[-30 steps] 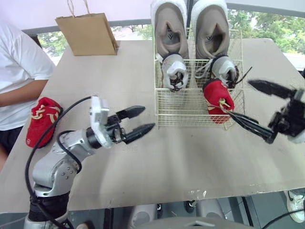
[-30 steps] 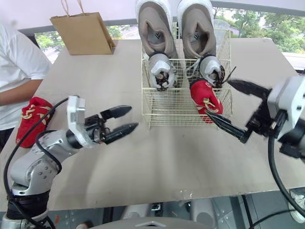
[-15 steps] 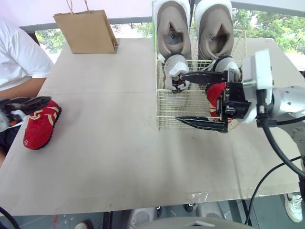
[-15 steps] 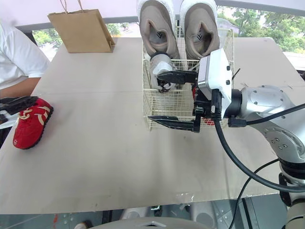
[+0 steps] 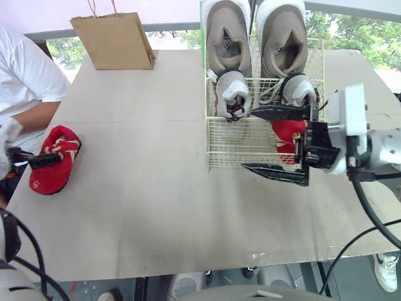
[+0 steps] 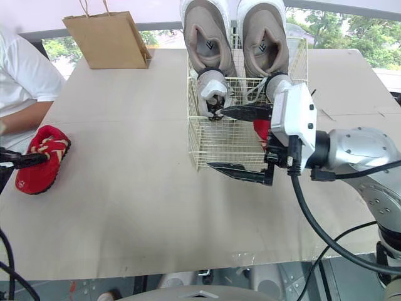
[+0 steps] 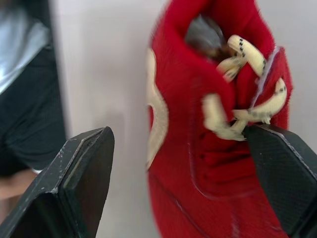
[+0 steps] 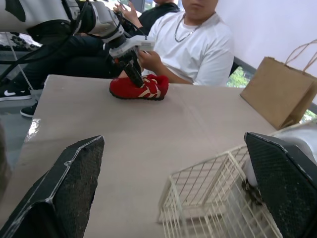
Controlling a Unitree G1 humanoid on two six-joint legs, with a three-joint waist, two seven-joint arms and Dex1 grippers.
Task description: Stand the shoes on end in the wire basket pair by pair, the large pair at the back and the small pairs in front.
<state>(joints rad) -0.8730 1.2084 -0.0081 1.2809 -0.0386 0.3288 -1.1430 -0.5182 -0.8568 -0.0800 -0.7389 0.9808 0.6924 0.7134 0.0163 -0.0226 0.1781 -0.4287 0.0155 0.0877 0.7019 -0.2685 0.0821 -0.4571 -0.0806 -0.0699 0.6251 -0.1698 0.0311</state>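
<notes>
A wire basket (image 5: 250,141) stands at the table's back, just right of the middle. Two large grey shoes (image 5: 229,56) stand on end at its back. One small red shoe (image 5: 289,133) stands in its front right part. Another red shoe (image 5: 53,160) with cream laces lies on the table at the far left. My left gripper (image 7: 178,134) is open astride that shoe, one finger (image 7: 280,173) against its laced side, the other (image 7: 74,183) apart from it. My right gripper (image 5: 276,142) hangs open just in front of the basket, holding nothing.
A person in a white shirt (image 5: 25,81) sits at the table's left edge, close to the red shoe. A brown paper bag (image 5: 116,41) stands at the back left. Bare tabletop (image 5: 144,169) lies between the shoe and the basket.
My left arm swung from the table's middle out to the red shoe and lowered its fingers around it. My right gripper swung in front of the basket, then shifted slightly right.
</notes>
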